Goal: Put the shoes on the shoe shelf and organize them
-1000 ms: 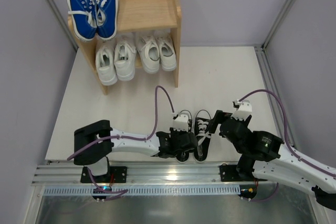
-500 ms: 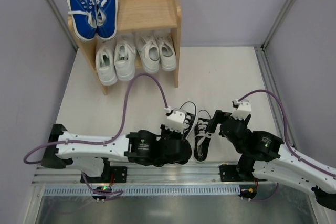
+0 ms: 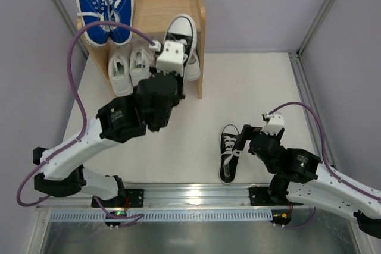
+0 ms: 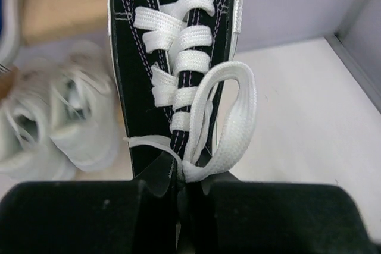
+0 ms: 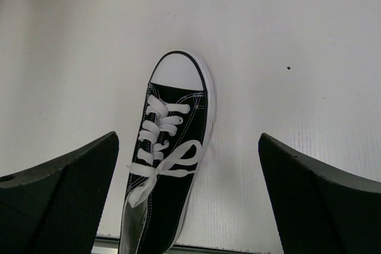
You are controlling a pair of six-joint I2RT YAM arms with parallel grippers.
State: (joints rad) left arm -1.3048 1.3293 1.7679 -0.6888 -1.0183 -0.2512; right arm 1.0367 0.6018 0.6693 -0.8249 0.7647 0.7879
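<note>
You have the blue pair up top and the white pairs below, partly hidden, probably two. Your left fingers clamp one black sneaker over the shelf top; its mate lies on the worktop under wide-open right fingers.

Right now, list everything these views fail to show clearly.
- Left wrist view: top edge crops the held black shoe; laces hide where the left gripper bites; white shoes blurred.
- Top view: left arm covers some white shoes; whether the held shoe touches the shelf is unclear.
- Right wrist view: bottom edge crops the heel of the other black shoe.
</note>
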